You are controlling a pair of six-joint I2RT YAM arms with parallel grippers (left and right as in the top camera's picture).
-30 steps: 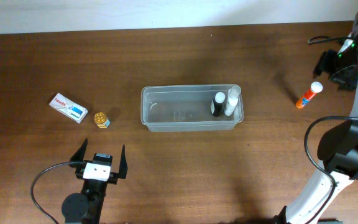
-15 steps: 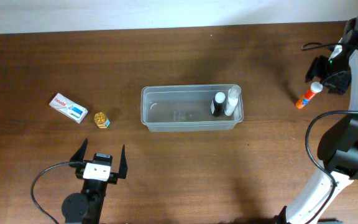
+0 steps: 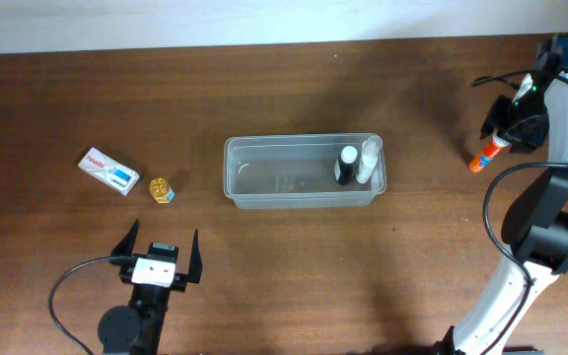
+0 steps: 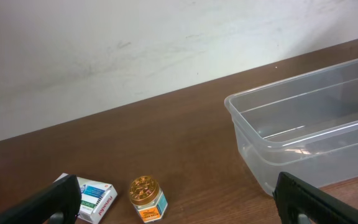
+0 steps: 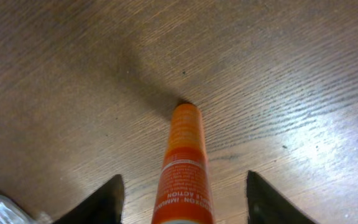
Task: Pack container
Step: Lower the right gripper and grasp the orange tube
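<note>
Over the last second our right fingers (image 5: 104, 202) have dropped from the bench's right edge onto the white-capped orange tube (image 3: 488, 153). They now stand spread either side of it, not yet pinching. This looks like the grasp step: next we must close squarely, then carry the tube to the clear plastic rectangular container (image 3: 304, 141) at mid-bench. Our left fingers (image 4: 48, 202) are spread wide near the front edge.

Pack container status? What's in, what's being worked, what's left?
Done: a black bottle and a clear bottle sit in the right end of the container. In hand: the right pincer straddles the orange tube on the table, jaws not yet closed on it. Left: that tube, plus the small box and gold-lidded jar left of the container. The left pincer is open, holding nothing.
</note>
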